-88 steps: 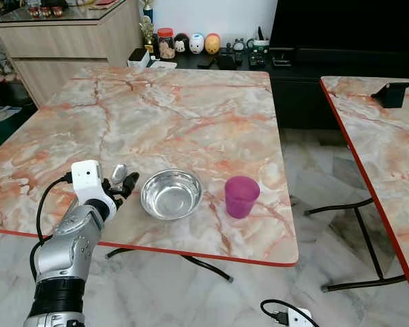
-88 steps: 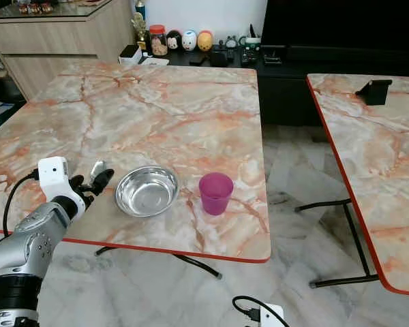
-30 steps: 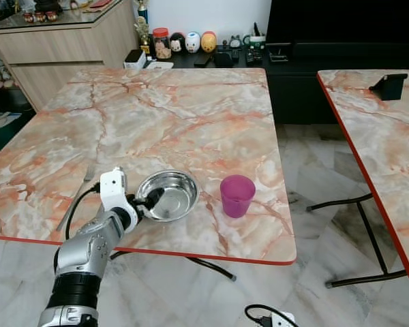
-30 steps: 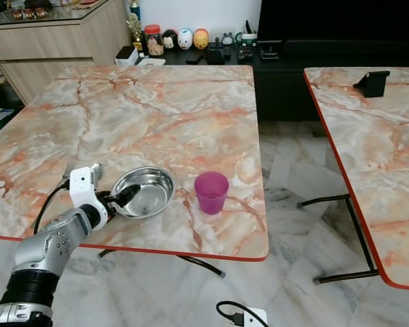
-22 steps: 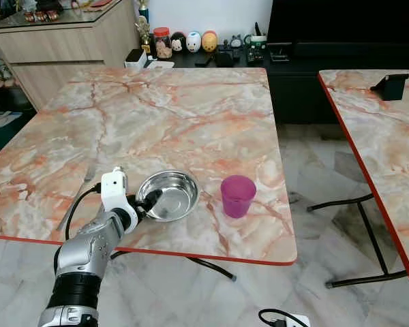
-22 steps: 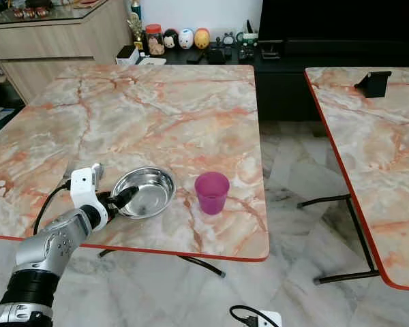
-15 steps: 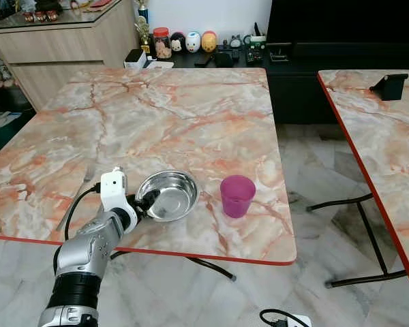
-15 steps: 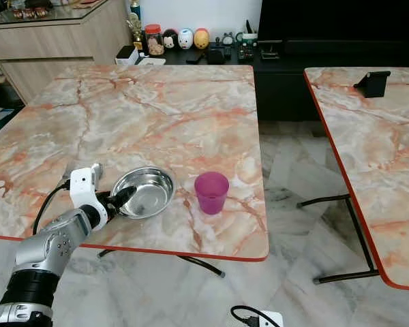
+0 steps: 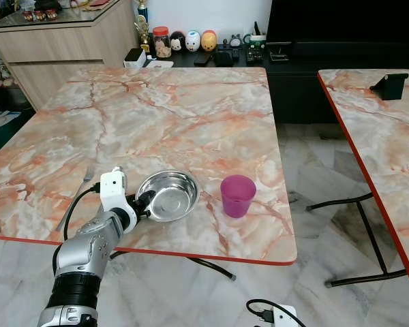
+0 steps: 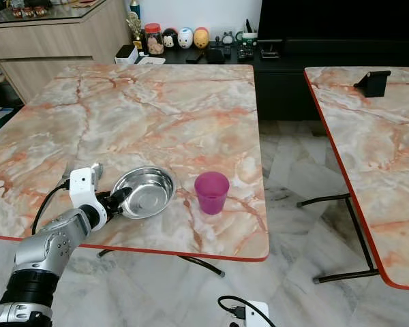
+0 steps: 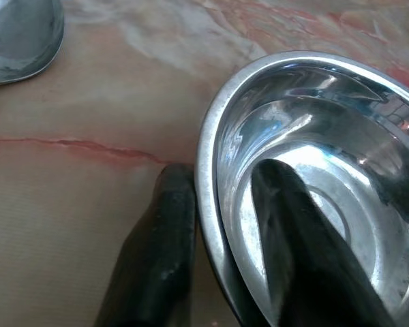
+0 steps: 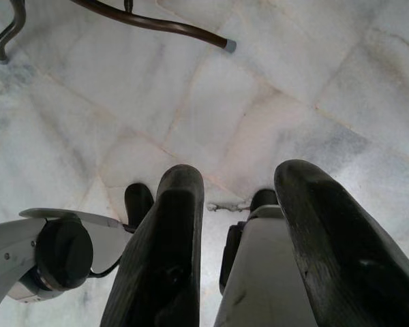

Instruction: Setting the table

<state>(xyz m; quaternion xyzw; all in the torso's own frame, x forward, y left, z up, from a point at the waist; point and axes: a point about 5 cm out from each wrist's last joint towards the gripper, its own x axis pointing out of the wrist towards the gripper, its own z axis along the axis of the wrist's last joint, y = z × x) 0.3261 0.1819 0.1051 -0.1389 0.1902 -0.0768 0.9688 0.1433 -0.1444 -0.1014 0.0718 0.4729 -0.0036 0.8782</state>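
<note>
1. The left gripper [image 11: 221,204] is open around the steel bowl's [image 9: 168,195] left rim, one finger inside and one outside.
2. The bowl is sitting on the marble counter [image 9: 163,116] near its front edge, with a purple cup [image 9: 238,195] just beside it.
3. A spoon [image 11: 17,37] is lying nearby.
4. The right gripper [image 12: 238,204] is hanging spread apart over the floor [image 12: 279,88].

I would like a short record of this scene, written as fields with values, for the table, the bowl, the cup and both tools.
table: marble-patterned top with red edge
bowl: steel bowl, near the table's front edge
cup: purple cup, upright, right of the bowl, apart from it
spoon: spoon, lying left of the bowl
left tool: left tool, one finger inside the bowl's rim, one outside, still open around it
right tool: right tool, hanging idle over the floor, open
</note>
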